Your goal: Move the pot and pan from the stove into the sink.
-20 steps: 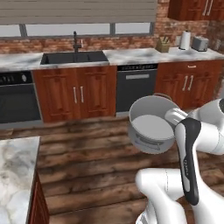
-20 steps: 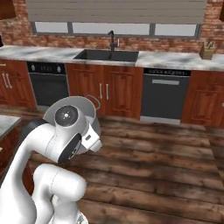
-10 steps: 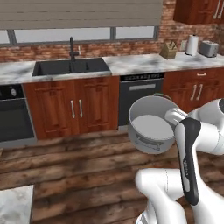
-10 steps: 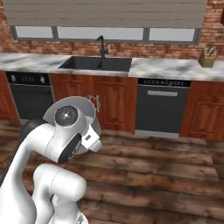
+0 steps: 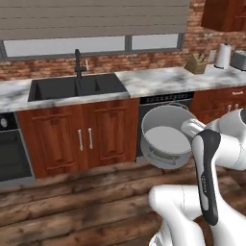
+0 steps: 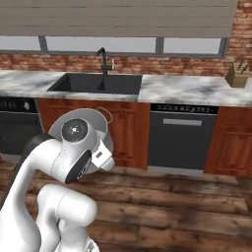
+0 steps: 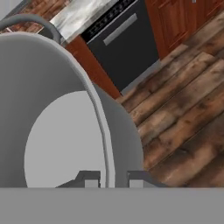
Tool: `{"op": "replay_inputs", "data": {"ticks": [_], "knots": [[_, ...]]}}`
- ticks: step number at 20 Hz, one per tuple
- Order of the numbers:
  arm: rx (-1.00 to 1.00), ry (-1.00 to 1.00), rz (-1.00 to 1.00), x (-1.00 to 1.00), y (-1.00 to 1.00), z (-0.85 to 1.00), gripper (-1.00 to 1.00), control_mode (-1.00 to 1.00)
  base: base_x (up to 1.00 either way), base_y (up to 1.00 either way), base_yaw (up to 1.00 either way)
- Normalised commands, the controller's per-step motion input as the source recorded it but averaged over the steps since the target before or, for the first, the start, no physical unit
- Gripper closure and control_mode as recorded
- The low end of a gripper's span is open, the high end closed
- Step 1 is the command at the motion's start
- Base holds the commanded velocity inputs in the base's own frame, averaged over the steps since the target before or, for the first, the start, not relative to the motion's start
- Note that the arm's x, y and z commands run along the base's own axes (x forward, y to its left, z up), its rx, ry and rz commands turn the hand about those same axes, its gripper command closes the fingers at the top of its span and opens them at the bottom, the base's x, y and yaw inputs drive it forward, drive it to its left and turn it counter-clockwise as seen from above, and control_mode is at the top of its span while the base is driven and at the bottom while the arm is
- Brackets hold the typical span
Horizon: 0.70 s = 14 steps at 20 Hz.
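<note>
pot (image 5: 166, 137) held tipped in mid-air, gripper (image 7: 113, 180) clamped on its rim, one finger inside, one outside, sink (image 5: 77, 87) well apart behind, dishwasher (image 6: 182, 138) below counter

A red brick wall (image 5: 144, 60) runs across twelve o'clock, with a long window (image 5: 91, 45) under a grey slatted blind (image 5: 91, 17). Below it lies a marbled white counter (image 5: 163, 79) on reddish wooden cabinets (image 5: 86, 137). A black dishwasher (image 6: 183, 138) stands at three o'clock, and dark wooden planks (image 6: 177, 206) cover the floor.
</note>
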Motion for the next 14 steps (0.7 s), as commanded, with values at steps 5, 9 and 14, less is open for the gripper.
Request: {"op": "replay_inputs", "data": {"ticks": [5,9,14], "knots": [[0.0,0.0,0.0,0.0,0.0,0.0,1.0,1.0,0.99,0.4,-0.09],[0.0,0.0,0.0,0.0,0.0,0.0,1.0,1.0,0.97,0.4,-0.09],[0.0,0.0,0.0,0.0,0.0,0.0,1.0,1.0,0.92,0.4,-0.09]]}}
